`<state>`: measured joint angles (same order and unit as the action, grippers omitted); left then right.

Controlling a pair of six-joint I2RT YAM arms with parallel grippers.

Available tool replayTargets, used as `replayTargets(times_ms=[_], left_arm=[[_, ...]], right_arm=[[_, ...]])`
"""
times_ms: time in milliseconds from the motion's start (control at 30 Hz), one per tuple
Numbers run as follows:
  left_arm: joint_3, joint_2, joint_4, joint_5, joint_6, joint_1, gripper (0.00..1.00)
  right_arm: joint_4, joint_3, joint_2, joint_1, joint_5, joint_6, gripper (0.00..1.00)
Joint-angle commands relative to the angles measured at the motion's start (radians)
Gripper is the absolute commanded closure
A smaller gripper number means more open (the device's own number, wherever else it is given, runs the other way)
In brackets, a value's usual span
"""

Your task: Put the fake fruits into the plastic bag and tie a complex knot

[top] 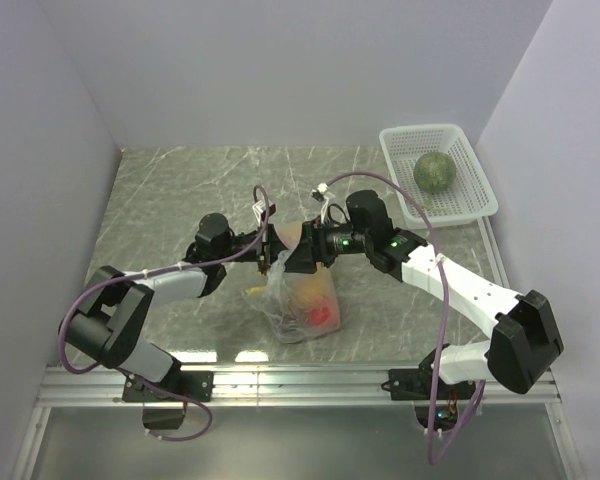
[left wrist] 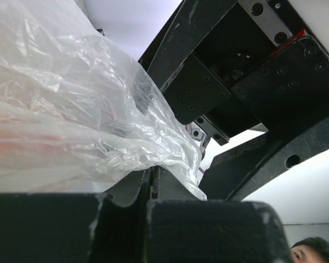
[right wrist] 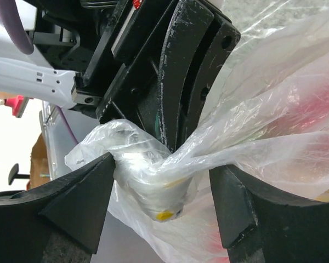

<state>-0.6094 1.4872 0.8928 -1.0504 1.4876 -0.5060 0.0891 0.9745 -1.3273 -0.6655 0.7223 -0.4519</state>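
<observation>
One bag [top: 300,300], one red fruit [top: 322,315] and one yellow fruit [top: 254,291] countable, any others blurred, one melon [top: 436,171], one basket [top: 477,165], two arms, left arm [top: 165,285], right arm [top: 470,288], one bench [top: 180,200].

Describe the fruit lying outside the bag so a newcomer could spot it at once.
Go to the table's far right corner, where a white lattice basket stands. In it lies one dull green round melon, alone; the other fruits show red and yellow through the clear plastic bag at mid-table.
</observation>
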Motion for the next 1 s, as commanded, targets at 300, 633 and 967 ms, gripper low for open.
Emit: replayTargets(times_ms=[300,633,967], left_arm=[[-0.009,0.002,-0.020,0.035,-0.079,-0.075,1.00],[-0.044,-0.007,-0.144,-0.005,-0.185,-0.059,1.00],[-0.050,-0.004,-0.146,-0.014,-0.194,-0.055,1.00]], right_arm=[[-0.088,0.018,-0.043,-0.029,0.008,-0.090,0.23],[0.231,0.032,0.057,0.038,0.080,0.199,0.16],[0.469,0.029,0.192,0.158,0.230,0.335,0.18]])
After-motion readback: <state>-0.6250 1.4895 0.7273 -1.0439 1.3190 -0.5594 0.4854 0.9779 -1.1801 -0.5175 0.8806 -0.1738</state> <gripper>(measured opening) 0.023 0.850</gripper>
